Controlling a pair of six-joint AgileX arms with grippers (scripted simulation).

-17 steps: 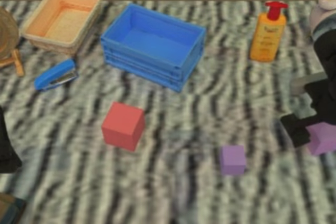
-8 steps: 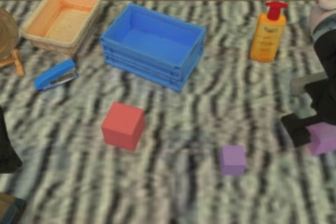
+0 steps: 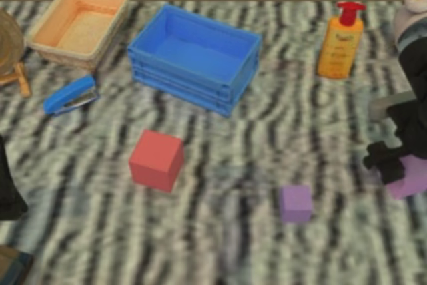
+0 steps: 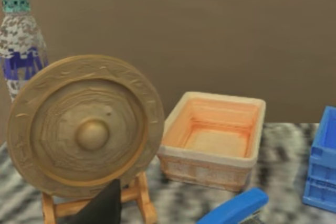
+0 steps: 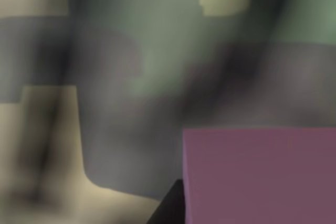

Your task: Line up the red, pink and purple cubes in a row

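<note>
The red cube (image 3: 157, 160) sits left of the table's middle. Toward the front right is the small purple cube (image 3: 295, 203), apart from it. At the table's right edge lies the pink cube (image 3: 413, 181), and my right gripper (image 3: 399, 168) is down over it and shut on it. In the right wrist view the pink cube (image 5: 260, 177) fills the lower right of the frame close up, with a dark finger (image 5: 169, 205) against its side. My left arm (image 3: 8, 195) is parked at the left edge; one finger (image 4: 102, 205) shows, far off to the side.
A blue crate (image 3: 193, 58) stands at the back middle, a wicker basket (image 3: 80, 21) at the back left, and a blue stapler (image 3: 70, 95) in front of the basket. An orange pump bottle (image 3: 340, 41) is at the back right. A gong on a stand (image 4: 86, 132) is beside the left arm.
The right gripper's fingers have drawn in against the pink cube, the visible one shifting right onto its side. Red and purple cubes and the left arm have not moved.
</note>
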